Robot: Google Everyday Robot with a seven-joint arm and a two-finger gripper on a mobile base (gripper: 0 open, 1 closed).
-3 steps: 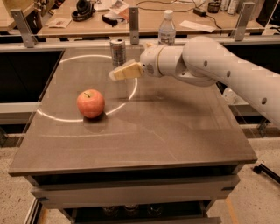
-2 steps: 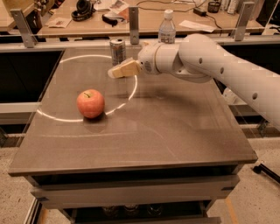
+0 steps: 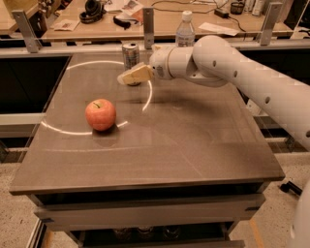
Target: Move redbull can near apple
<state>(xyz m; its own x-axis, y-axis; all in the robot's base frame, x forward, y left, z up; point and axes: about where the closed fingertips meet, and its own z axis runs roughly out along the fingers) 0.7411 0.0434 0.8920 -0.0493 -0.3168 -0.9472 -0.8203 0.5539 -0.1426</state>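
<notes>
Two containers stand at the back of the desk [image 3: 193,145], in the upper middle of the frame. The redbull can [image 3: 130,52] is upright near the rear edge. Its shiny top rim and upper body show, but its lower middle is covered by the hand [image 3: 131,76], so whether the two touch cannot be told. What the can holds cannot be seen. To its right is a clear plastic bottle [image 3: 184,30] with a white cap. Only its neck and shoulders show above the white arm [image 3: 252,82], and its contents are hard to make out.

The hand is a pale tan wedge pointing towards the left of the frame, just in front of the can and above the desk top. It is spread. The arm runs from it towards the right edge, where it is cut off.

The apple [image 3: 100,114] sits alone in the left centre of the frame, well apart from the can, its stem dimple facing up. A bright curved reflection [image 3: 63,130] sweeps across the desk around it.

Under the desk, at the bottom centre, a dark shelf holds some dim round shapes [image 3: 145,233] too murky to name. On the bench [image 3: 164,22] along the top edge lie headphones [image 3: 92,8] and papers, partly cropped.
</notes>
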